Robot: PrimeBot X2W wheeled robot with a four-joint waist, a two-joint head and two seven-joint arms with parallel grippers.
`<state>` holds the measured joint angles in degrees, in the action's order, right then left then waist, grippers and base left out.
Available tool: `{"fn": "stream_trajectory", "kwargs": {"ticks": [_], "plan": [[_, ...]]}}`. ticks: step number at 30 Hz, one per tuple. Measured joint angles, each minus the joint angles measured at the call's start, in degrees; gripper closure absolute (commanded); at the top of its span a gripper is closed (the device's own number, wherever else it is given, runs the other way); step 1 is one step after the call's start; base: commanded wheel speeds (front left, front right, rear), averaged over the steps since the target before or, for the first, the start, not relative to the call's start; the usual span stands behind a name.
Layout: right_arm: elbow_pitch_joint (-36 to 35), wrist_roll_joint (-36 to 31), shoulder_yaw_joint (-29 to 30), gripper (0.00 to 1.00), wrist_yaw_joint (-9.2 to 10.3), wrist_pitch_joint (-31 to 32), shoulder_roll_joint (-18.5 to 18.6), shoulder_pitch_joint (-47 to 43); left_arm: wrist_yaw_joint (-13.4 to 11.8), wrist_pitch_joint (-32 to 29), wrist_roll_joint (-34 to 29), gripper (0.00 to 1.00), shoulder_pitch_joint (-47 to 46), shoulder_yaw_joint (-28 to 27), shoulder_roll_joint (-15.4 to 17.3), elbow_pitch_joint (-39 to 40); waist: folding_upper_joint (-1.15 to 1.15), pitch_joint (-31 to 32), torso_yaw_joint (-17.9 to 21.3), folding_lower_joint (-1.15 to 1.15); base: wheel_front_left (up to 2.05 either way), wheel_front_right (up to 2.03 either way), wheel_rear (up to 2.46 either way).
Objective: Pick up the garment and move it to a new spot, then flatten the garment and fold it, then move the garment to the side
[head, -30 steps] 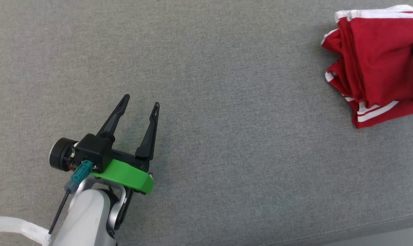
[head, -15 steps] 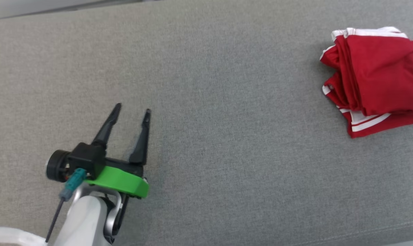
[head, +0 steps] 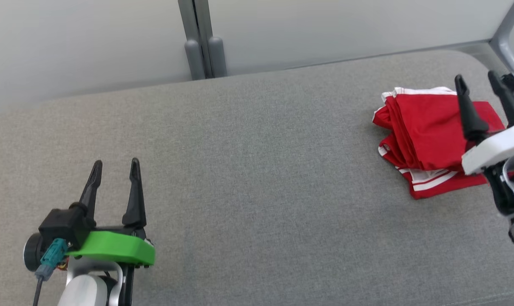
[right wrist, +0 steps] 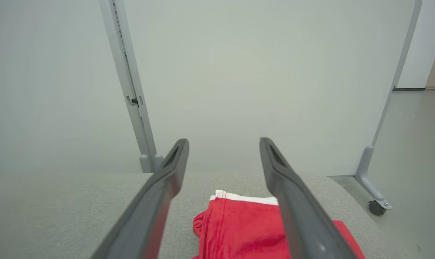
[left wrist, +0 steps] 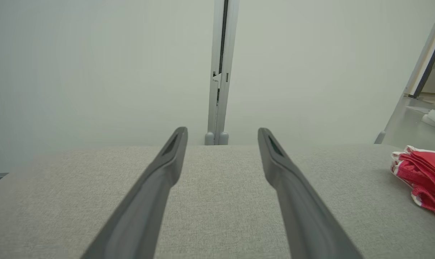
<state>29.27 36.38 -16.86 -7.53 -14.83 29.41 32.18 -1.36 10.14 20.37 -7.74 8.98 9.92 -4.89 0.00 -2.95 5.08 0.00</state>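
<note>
Right pincer [head: 475, 77] has opened; garment [head: 422, 123] lies folded, red, white-trimmed.

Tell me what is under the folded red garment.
The red garment lies on the grey fabric surface. Its white-striped layers poke out beneath the top fold. Whatever is directly below the pile is covered.

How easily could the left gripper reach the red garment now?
Probably not: the way across the grey surface is free, but the left gripper sits far from the garment, which lies by the right gripper.
</note>
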Motion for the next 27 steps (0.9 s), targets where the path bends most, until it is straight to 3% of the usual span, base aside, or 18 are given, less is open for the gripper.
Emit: {"fn": "stream_trajectory", "kwargs": {"ticks": [6, 13, 27], "plan": [[-8.75, -4.33, 6.30, 0.00, 0.01, -0.16, -5.23, -11.74, -0.51, 0.13, 1.07, 0.00, 2.07, -0.63, -0.24, -1.87, 0.00, 3.44, -0.47, 0.00, 0.00, 0.00, 0.00], [-13.10, -9.49, 11.18, 0.00, 0.01, -0.16, -11.21, -20.22, 0.43, 2.71, 1.94, 0.00, 2.56, -1.36, -0.10, -8.98, 0.00, 4.47, -1.32, 0.00, 0.00, 0.00, 0.00], [-12.96, -12.00, 12.14, 0.00, 0.01, 0.79, -13.39, -21.43, 1.94, 4.56, 1.58, 0.00, 1.22, -0.96, -0.55, -14.12, 0.00, 4.58, -1.73, 0.00, 0.00, 0.00, 0.00]]}}
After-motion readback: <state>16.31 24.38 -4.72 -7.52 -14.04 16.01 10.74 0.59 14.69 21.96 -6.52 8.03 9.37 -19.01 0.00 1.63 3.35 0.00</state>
